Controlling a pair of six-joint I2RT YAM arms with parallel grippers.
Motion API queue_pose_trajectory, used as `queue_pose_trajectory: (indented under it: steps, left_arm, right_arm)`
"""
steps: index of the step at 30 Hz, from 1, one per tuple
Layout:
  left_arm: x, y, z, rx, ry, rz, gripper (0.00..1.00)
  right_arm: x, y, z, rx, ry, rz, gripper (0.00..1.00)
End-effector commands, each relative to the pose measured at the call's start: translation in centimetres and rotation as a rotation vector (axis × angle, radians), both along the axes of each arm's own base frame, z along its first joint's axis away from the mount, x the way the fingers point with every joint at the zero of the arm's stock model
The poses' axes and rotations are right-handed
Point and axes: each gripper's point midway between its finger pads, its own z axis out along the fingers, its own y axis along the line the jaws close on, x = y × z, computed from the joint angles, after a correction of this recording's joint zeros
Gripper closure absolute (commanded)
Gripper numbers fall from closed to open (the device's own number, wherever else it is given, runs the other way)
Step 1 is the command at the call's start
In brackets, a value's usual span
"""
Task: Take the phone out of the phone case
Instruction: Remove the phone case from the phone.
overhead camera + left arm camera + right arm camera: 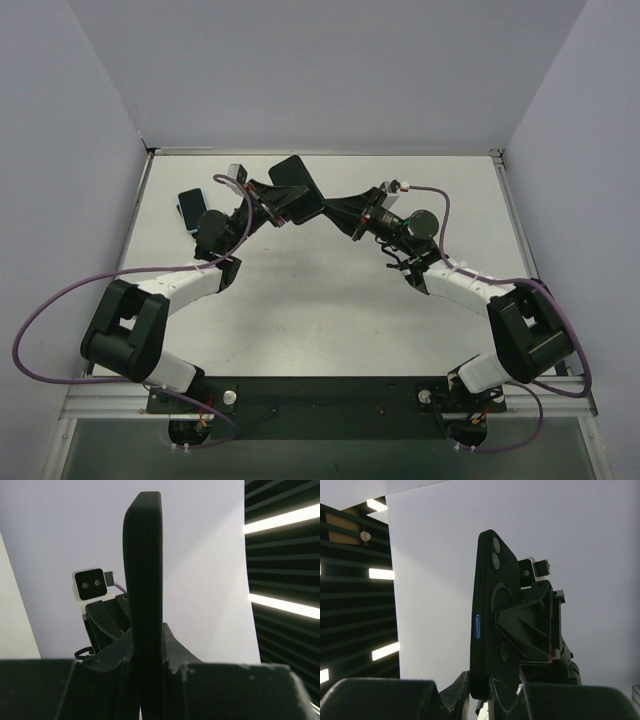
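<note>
So the phone case (481,630) is plain black, matte, with rounded corners and a faint ring on its back. It's up off the tabletop (330,310), hanging around 12 o'clock from the middle in the overhead view. It stands on edge, nearly upright in both wrist views. The left end effector (147,680) and right end effector (480,690) pinch it from opposite sides. The phone (495,560) looks like it's still inside. Two camera lenses show at the 12 o'clock end of the back, stacked, and there's a small blue oblong on the side edge, about halfway down.
</note>
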Motion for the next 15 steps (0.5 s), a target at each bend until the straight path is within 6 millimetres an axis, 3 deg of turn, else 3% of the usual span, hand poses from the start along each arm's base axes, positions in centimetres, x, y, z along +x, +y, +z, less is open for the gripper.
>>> queue_pose_trajectory:
  steps: [1,10,15]
  left_arm:
    - [-7.0,3.8,14.1,-0.266,-0.467,-0.005,1.00]
    - [-9.5,4.9,18.2,-0.313,-0.553,-0.011,1.00]
    - [-10.1,5.1,19.2,-0.301,-0.571,-0.002,1.00]
  right_arm:
    - [-1.3,-2.8,9.3,0.290,-0.250,-0.052,1.00]
    - [0.2,-1.4,10.8,0.358,-0.193,-0.005,1.00]
    - [0.5,-0.4,12.0,0.384,-0.201,0.021,1.00]
